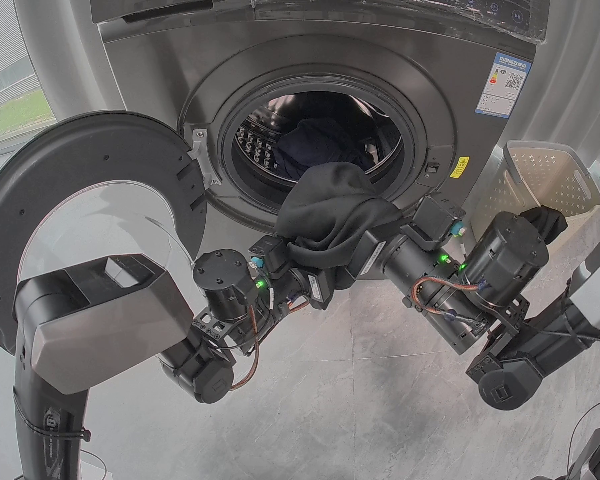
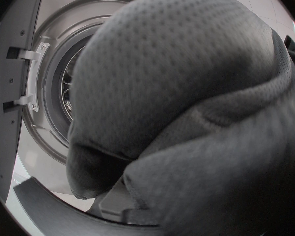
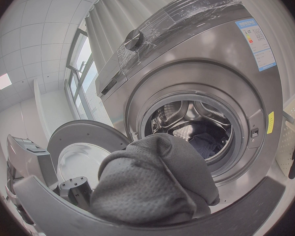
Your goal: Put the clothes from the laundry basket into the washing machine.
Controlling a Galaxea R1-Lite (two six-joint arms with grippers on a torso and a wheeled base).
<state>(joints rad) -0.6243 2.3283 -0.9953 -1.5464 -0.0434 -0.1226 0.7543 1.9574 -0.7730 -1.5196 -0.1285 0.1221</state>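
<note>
**Figure: loading stage, garment at the drum mouth.** The left gripper (image 1: pixel 281 256) and the right gripper (image 1: pixel 379 238) meet beneath a single black garment (image 1: pixel 330 208), which lies draped over both. The cloth covers them, so we cannot tell whether either is closed on it or merely carries it from below.

The garment forms a rounded bundle just in front of the drum opening (image 1: pixel 313 125). Its upper part overlaps the lower lip of the opening in the head view, and it is not yet inside. Within the drum lies a dark blue garment (image 1: pixel 317 145).

The door (image 1: pixel 80 175) stands swung wide on the robot's left. The laundry basket (image 1: pixel 560 168) stands on the floor beside the washing machine (image 1: pixel 380 55), on the robot's right, with a dark piece (image 1: pixel 547 221) hanging over its rim.

We judge the black garment to be soft, light and limp. The left wrist view shows a dimpled knit surface (image 2: pixel 173 66) that folds freely. Such cloth is not fragile, but it sags, slides off smooth supports and trails loose ends.

A hold on a thick gathered fold near the middle seems best, so that the hanging edges clear the lip. The step in hand, as we read it, is to carry the bundle forward over the lip and let it go deep in the drum.
</note>
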